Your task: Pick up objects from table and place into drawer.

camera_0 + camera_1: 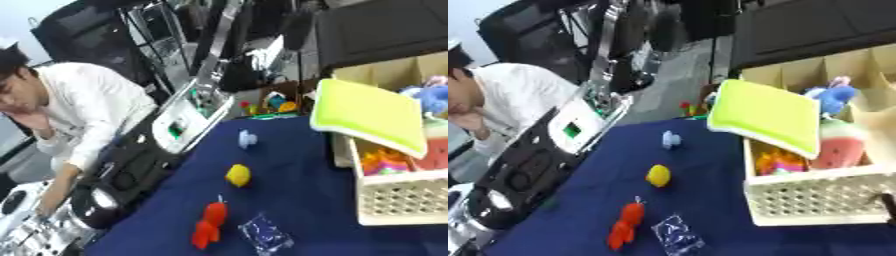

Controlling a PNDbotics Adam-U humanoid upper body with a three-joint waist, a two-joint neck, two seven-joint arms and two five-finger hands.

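Observation:
Several small things lie on the dark blue tablecloth (297, 190): a pale blue piece (248, 138) farthest back, a yellow toy (238, 175) in the middle, a red-orange toy (208, 225) near the front, and a clear packet (265, 234) with blue print beside it. To the right stands a white perforated drawer bin (815, 200) holding colourful toys, partly covered by a tilted yellow-green pad (767, 115). A dark sliver (888, 206) at the right edge, in front of the bin, may be part of my right hand. My left hand shows, raised at the top.
Behind the bin is a cardboard box (859, 65) with a blue plush (833, 97). Black and white equipment (140, 165) lines the table's left edge. A person in white (79, 110) leans there, touching none of the toys.

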